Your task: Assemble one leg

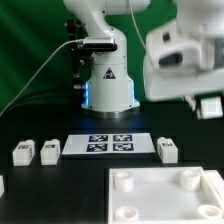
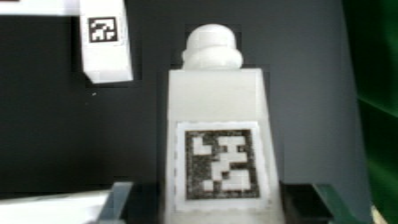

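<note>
The leg point(image 2: 217, 130) is smooth, matt white plastic with a flat black printed marker. The marker board point(image 1: 110, 145) is thin matt white sheet. Around it the bench point(image 1: 50, 195) is dull black; behind it the robot base point(image 1: 108, 90) is glossy white.

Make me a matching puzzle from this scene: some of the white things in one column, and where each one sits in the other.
Things
1. marker board
2. large square piece with round sockets
3. held leg
4. single leg

Places
A. up off the table, gripped in the end effector
B. on the table, at the exterior view's right of the marker board
C. flat in front of the robot's base
D. nearest the camera, at the exterior view's lower right

Pairs: 1-C, 2-D, 3-A, 4-B
</note>
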`<move>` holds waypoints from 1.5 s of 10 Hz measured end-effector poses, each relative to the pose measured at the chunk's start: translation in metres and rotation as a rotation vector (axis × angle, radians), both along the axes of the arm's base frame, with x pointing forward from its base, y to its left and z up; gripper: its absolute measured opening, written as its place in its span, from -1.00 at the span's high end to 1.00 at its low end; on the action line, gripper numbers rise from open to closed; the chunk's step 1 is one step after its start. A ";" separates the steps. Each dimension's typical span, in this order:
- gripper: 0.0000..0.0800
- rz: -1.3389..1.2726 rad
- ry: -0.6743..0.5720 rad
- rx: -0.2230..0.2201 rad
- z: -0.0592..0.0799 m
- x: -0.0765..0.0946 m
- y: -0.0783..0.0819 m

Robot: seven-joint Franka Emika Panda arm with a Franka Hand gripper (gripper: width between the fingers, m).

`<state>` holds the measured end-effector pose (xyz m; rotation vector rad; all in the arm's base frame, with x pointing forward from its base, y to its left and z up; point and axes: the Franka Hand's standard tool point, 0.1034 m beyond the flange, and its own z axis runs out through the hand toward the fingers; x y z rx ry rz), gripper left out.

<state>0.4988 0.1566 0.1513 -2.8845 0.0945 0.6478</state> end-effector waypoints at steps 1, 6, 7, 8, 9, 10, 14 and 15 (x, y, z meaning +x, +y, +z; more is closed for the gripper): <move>0.27 -0.024 -0.140 -0.007 -0.007 0.009 0.001; 0.27 0.020 -0.653 -0.047 0.023 0.069 -0.032; 0.27 0.037 -0.800 -0.054 0.035 0.092 -0.036; 0.27 0.027 -0.916 -0.043 0.038 0.101 -0.032; 0.27 0.011 -0.991 -0.036 0.036 0.098 -0.031; 0.27 -0.012 -1.104 -0.024 0.037 0.095 -0.029; 0.27 0.011 -1.111 -0.052 0.013 0.099 -0.036; 0.27 0.026 -1.109 -0.070 0.004 0.112 -0.036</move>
